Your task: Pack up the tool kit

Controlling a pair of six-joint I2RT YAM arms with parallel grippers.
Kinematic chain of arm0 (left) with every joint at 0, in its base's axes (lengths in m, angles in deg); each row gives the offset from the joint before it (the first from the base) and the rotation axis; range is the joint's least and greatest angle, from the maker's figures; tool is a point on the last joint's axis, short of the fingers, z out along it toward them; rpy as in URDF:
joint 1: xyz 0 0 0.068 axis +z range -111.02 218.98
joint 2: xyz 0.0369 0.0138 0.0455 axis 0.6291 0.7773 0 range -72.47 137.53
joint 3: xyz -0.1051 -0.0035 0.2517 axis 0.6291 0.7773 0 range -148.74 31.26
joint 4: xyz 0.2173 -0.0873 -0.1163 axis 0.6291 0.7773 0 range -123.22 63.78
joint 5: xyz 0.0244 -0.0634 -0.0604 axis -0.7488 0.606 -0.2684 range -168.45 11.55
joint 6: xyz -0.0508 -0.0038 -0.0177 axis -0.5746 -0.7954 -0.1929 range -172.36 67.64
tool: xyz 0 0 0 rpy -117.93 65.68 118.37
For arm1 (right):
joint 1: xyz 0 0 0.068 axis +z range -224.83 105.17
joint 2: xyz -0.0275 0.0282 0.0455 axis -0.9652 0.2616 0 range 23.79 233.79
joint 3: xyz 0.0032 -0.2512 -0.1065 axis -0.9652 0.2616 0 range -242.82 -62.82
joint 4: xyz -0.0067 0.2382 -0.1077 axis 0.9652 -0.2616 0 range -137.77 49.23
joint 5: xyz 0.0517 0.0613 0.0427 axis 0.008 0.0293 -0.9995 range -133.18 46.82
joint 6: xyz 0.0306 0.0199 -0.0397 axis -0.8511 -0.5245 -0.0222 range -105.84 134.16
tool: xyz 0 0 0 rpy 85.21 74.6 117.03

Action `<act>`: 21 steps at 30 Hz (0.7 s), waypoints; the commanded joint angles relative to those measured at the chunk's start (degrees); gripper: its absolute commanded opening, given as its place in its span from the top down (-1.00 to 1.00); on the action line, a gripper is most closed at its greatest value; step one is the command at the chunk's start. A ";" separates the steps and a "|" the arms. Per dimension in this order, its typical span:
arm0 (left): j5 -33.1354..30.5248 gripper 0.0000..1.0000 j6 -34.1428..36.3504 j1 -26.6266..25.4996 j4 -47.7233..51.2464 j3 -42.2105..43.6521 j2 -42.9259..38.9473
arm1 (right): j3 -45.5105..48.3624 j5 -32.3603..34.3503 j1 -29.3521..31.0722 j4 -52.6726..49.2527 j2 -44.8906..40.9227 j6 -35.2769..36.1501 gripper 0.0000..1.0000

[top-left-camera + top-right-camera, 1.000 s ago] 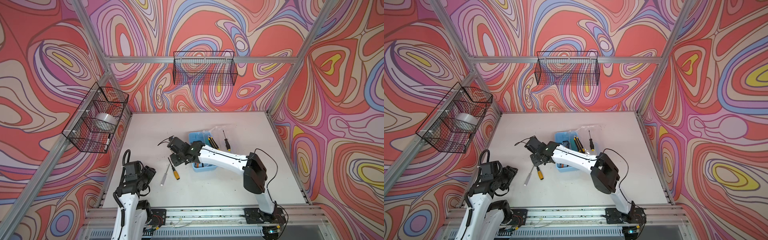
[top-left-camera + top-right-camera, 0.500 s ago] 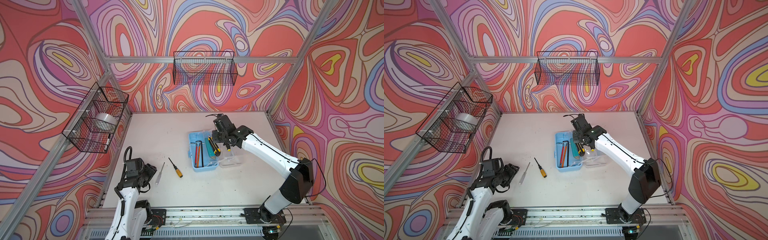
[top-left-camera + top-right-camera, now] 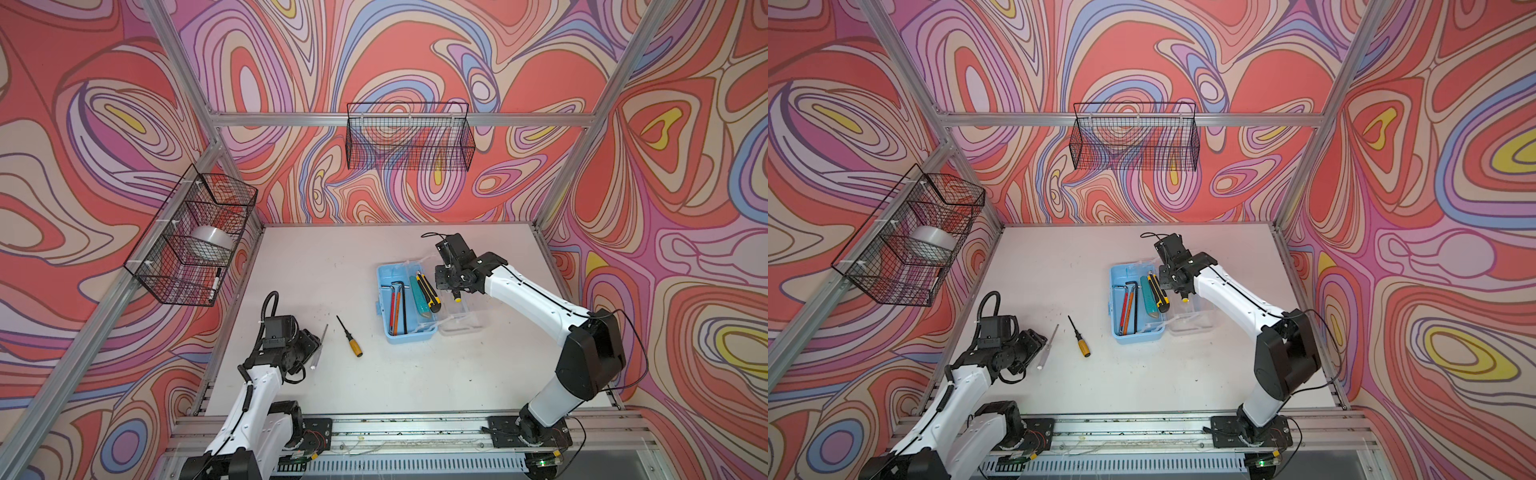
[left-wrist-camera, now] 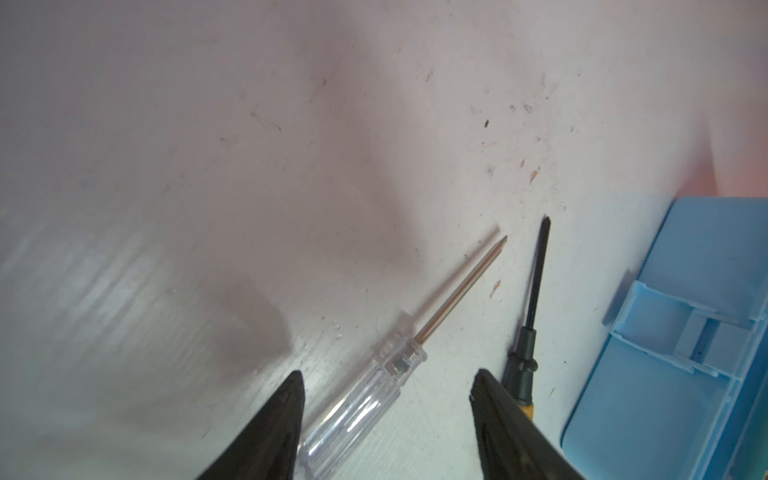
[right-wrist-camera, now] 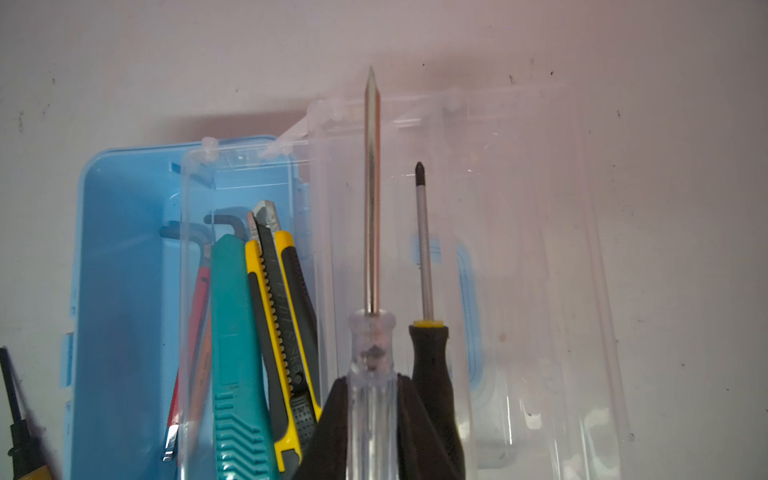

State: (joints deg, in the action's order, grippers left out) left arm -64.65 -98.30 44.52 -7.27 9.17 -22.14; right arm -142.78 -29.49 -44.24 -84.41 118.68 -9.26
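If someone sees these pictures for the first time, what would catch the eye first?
The swirling red, pink and blue walls dominate all around the white table. At its middle the open light-blue box holds hex keys and utility knives, and the right hand grips a clear-handled screwdriver over its clear lid. Near the front left, the left hand stands open over another clear screwdriver.

Smooth light-blue plastic box (image 3: pixel 409 337), glossy clear lid (image 3: pixel 459 322), screwdriver (image 5: pixel 371 270) with shiny metal shaft, scuffed matt tabletop (image 3: pixel 332 257)
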 commanded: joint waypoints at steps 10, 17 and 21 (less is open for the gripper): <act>-1.67 -0.30 3.03 -0.61 3.45 -4.87 0.42 | 2.27 -0.03 -0.48 -0.57 -0.88 0.29 1.00; -1.60 -0.31 3.15 -1.50 3.58 -5.69 1.15 | 3.14 -1.12 -0.49 -0.65 -1.11 0.13 0.84; -1.59 -0.31 2.97 -1.93 3.32 -5.86 1.61 | 2.73 -1.13 -0.50 -0.99 -1.48 0.04 0.61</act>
State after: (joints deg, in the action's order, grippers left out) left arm -65.43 -95.85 43.04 -5.54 4.85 -20.94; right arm -140.33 -30.40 -44.66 -84.93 118.68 -9.22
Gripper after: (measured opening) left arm 0.653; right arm 0.179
